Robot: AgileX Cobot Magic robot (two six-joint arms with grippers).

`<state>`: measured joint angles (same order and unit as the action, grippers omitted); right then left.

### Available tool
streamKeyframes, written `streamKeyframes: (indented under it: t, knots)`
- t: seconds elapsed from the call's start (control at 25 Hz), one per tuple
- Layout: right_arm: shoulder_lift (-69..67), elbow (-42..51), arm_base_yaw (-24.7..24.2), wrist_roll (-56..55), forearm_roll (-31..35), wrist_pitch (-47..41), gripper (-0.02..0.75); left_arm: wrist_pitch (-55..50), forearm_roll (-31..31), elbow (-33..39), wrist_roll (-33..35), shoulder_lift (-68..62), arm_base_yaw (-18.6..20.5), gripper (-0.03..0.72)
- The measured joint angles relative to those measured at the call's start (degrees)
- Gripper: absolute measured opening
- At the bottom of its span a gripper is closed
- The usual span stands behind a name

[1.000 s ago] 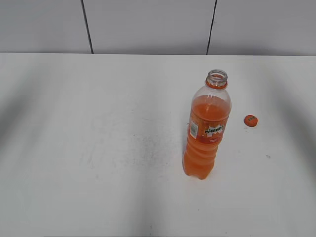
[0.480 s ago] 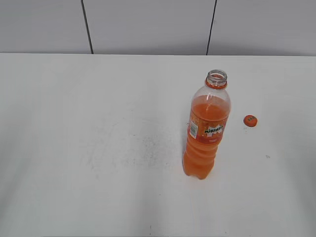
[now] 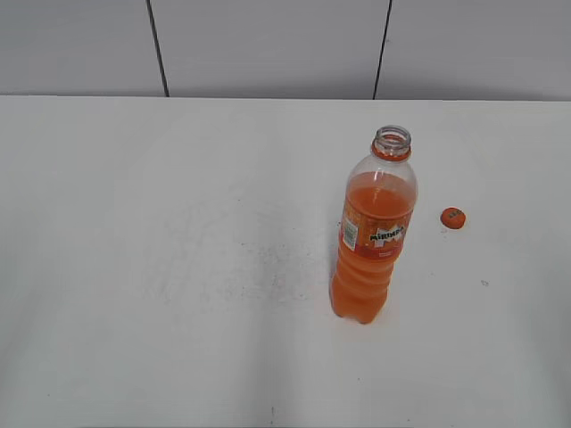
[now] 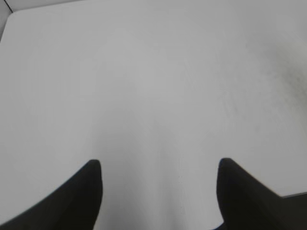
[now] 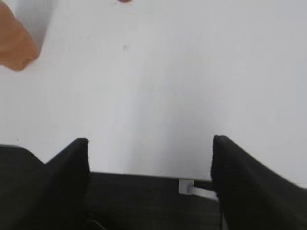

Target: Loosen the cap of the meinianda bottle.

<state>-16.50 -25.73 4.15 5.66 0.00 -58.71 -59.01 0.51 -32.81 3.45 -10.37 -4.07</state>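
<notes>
two pincers idle, cap already off the bottle

exterior view: the meinianda bottle (image 3: 373, 227) stood upright on the white bench (image 3: 178, 267), right of centre, its mouth bare above the orange neck ring. the cap (image 3: 453, 218) lay flat on the bench to the bottle's right, apart from it, so the loosening looked done and more. neither arm showed here.

left wrist view: the left pincer (image 4: 158, 191) was spread wide with nothing between its tips, over bare bench, likely parked clear of the work.

right wrist view: the right pincer (image 5: 149, 175) was likewise spread and empty, near the bench edge. the bottle's orange base showed at upper left (image 5: 14, 40); an orange sliver at the top edge may have been the cap.
</notes>
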Motion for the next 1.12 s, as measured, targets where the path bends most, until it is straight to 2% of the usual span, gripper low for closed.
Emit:
streamKeyframes:
  t: [0.4, 0.6, 0.8, 1.12]
  knots:
    - [16.07, 0.18, 0.00, 0.56, 0.00, 0.25, 0.592, 0.07, 0.15, 0.00, 0.00, 10.73, 0.00, 0.461]
    - [16.95, 0.24, 0.00, 0.72, 0.00, 0.33, 0.591, 0.07, -0.14, 0.00, -0.29, 10.79, 0.00, 0.461]
    - [16.95, 0.30, 0.00, 0.72, 0.00, 0.33, 0.589, 0.01, 1.41, 0.10, -3.99, 10.85, 0.00, 0.460]
    - [16.95, 0.35, 0.00, 0.72, 0.00, 0.33, 0.589, -0.03, 1.20, 0.10, -4.57, 10.85, 0.00, 0.456]
